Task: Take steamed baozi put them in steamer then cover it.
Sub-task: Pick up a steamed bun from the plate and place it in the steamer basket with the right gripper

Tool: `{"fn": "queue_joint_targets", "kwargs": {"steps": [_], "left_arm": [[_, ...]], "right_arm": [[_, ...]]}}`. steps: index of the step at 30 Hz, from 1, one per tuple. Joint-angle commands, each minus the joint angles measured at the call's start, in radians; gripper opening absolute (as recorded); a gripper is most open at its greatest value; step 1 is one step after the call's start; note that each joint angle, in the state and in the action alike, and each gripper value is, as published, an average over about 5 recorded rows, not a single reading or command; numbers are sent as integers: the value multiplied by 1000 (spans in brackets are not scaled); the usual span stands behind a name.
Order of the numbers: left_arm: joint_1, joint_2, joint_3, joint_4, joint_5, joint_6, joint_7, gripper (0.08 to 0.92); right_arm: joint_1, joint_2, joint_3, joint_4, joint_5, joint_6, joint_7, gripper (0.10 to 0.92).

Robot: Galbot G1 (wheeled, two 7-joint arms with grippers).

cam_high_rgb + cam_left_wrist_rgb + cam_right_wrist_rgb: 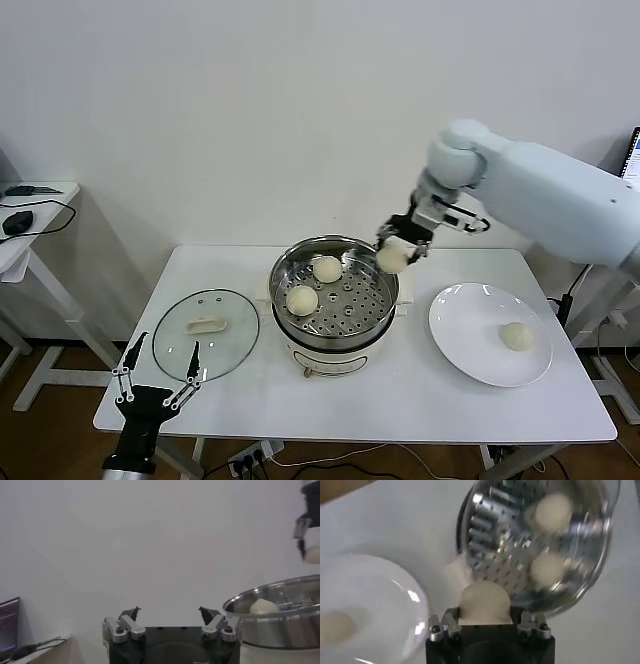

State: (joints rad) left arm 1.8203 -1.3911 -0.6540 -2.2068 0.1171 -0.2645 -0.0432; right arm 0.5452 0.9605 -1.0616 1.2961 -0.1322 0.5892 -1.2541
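Item 1, steamer: stainless basket on its white cooker base, centre of the desk. Holds two baozi, one toward the rear and one toward the front left, both lying on the perforated floor.

Item 2, right tool: closed on a third baozi, held in the air above the steamer's right rim. The right wrist view shows this bun clamped between the tool's two sides, with the basket and its two buns beyond.

Item 3, plate: white, on the desk to the right of the steamer. One baozi left on it.

Item 4, cover: clear glass lid lying flat on the desk left of the steamer, handle up, not yet on.

Item 5, left tool: parked in the air at the desk's front left edge, just before the cover, spread wide and empty.

Step in hand, by judgement: carrying the third bun into the steamer. The next move calls for bringing it inward over bare floor, clear of the two seated buns, lowering, then releasing. One bun and the covering would then be left.
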Motion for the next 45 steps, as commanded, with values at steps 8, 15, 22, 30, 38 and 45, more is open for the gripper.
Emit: {"fn": "queue_joint_targets", "kwargs": {"steps": [8, 15, 22, 30, 38, 45], "left_arm": [[-5, 0, -1, 5, -2, -1, -1, 823], [-6, 0, -4, 6, -3, -2, -2, 823], [-6, -1, -7, 9, -4, -6, -2, 823], [-7, -2, -8, 12, -5, -11, -3, 823], [-10, -3, -9, 17, -6, -12, -4, 823], [-14, -2, -11, 20, -7, -13, -4, 823]], "right_arm": [[-50, 140, -95, 130, -211, 254, 119, 682], [-101, 151, -88, 114, -282, 273, 141, 687], [-130, 155, -85, 111, -307, 276, 141, 687], [-135, 142, -91, 117, -309, 280, 130, 695], [-145, 143, -87, 118, -316, 281, 139, 740], [-137, 135, -74, 127, -319, 282, 144, 821]]}}
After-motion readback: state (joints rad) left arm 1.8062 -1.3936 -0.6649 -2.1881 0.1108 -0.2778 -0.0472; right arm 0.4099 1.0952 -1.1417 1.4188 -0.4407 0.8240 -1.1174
